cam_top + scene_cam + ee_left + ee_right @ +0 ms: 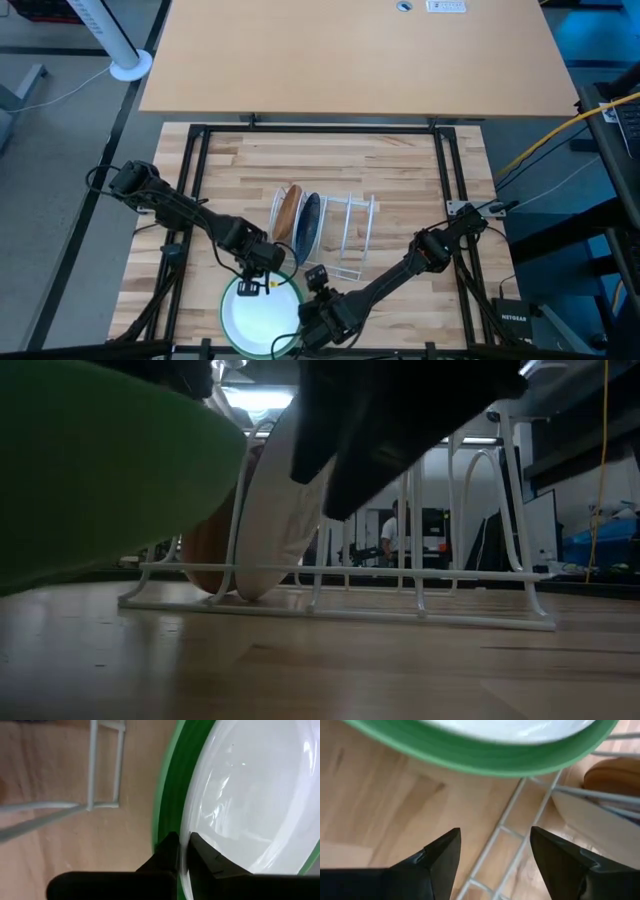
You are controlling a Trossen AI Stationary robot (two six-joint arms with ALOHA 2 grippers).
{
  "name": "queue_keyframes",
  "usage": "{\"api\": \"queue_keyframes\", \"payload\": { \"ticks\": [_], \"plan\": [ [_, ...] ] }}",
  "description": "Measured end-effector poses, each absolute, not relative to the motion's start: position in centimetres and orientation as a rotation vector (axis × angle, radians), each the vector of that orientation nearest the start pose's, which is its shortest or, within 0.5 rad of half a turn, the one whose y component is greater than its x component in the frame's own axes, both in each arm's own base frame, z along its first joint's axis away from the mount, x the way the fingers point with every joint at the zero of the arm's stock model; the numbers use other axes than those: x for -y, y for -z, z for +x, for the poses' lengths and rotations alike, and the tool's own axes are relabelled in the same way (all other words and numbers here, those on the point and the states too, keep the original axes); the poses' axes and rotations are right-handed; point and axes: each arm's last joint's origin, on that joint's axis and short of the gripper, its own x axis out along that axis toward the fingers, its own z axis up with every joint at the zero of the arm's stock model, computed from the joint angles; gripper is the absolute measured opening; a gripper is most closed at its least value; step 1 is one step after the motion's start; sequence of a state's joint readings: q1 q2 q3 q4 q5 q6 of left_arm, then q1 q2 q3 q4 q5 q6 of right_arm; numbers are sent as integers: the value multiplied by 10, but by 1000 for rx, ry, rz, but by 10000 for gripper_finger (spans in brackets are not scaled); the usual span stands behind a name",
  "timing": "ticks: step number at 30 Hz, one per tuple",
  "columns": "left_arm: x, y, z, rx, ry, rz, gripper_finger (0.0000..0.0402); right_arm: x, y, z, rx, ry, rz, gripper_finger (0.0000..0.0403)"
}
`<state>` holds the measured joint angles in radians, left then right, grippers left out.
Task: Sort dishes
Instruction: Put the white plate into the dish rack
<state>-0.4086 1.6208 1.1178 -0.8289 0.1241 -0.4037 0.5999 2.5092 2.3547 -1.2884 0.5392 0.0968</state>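
A white plate (258, 318) lies in a green plate (228, 300) held tilted in the air above the wooden table near its front edge. My left gripper (252, 287) (183, 840) is shut on the white plate's far rim. A tan-brown plate (287, 214) and a dark blue plate (309, 224) stand on edge between the wires of the white rack (350, 235). My right gripper (316, 280) (495, 855) hangs open above the table at the rack's near corner, just right of the green plate's rim (485, 757), holding nothing. My left gripper pinches the white plate's far rim (186, 820) between its two fingers. One finger (167, 852) stands on the rim's outer side over the green plate, the other (210, 860) inside the white plate. The fingers point steeply down. Whether the rim is raised off the green plate I cannot tell.
The rack's right-hand slots (362, 225) hold nothing. Black frame rails (196, 190) run around the wooden table. A larger pale table (350, 50) stands beyond the far edge. A person (392, 532) shows far off in the room.
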Motion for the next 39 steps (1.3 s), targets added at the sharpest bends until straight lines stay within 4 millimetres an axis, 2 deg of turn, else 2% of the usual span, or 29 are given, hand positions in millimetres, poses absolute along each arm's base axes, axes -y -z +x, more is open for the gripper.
{"api": "queue_keyframes", "payload": {
  "ticks": [3,7,11,19,25,32,39],
  "plan": [
    [122,-216,277,-1367,177,-115,7,-265,-189,414,-1252,12,-720,245],
    [122,-238,284,-1259,201,-63,4,-263,-188,410,-1294,15,-736,245],
    [119,-252,283,-1194,171,-9,3,-263,-190,409,-1297,27,-723,245],
    [113,-254,275,-1242,110,-3,3,-262,-191,407,-1310,30,-729,245],
    [117,-256,270,-1257,112,-2,3,-264,-190,408,-1321,-14,-683,245],
    [122,-271,257,-1215,140,-9,3,-263,-190,409,-1315,-7,-685,245],
    [115,-288,238,-1195,105,2,2,-255,-190,414,-1322,14,-675,245]
  ]
}}
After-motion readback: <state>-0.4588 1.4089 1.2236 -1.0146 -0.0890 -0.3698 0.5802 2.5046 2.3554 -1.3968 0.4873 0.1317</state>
